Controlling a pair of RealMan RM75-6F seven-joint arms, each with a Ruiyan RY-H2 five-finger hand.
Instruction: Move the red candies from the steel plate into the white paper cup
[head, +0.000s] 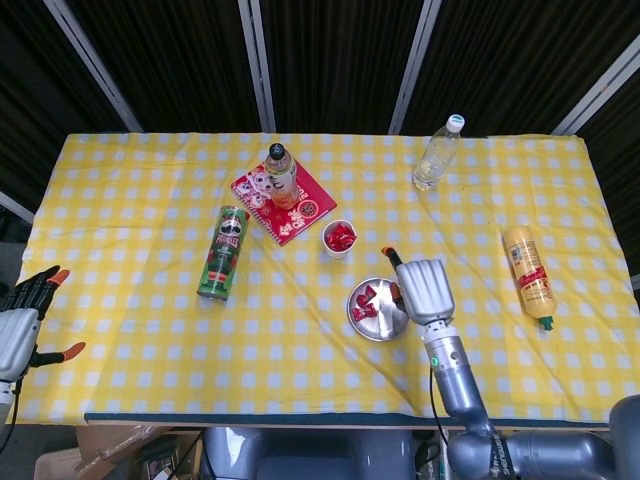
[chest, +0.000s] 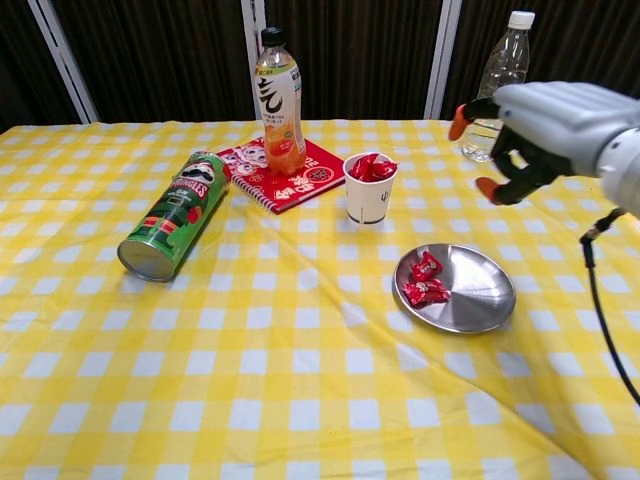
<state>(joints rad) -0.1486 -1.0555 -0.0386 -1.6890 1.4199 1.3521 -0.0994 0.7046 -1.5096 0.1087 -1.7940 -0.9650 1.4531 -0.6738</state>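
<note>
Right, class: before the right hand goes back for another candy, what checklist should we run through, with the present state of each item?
1. Right hand holds nothing, fingers apart: ok.
2. Red candies remain on the steel plate: ok, task not finished.
3. White paper cup upright, candies already inside: ok.
4. Path from hand to plate free of objects: ok.
5. Left hand off at the table edge, away from the work: ok.
6. Room left in the cup: cannot tell.
</note>
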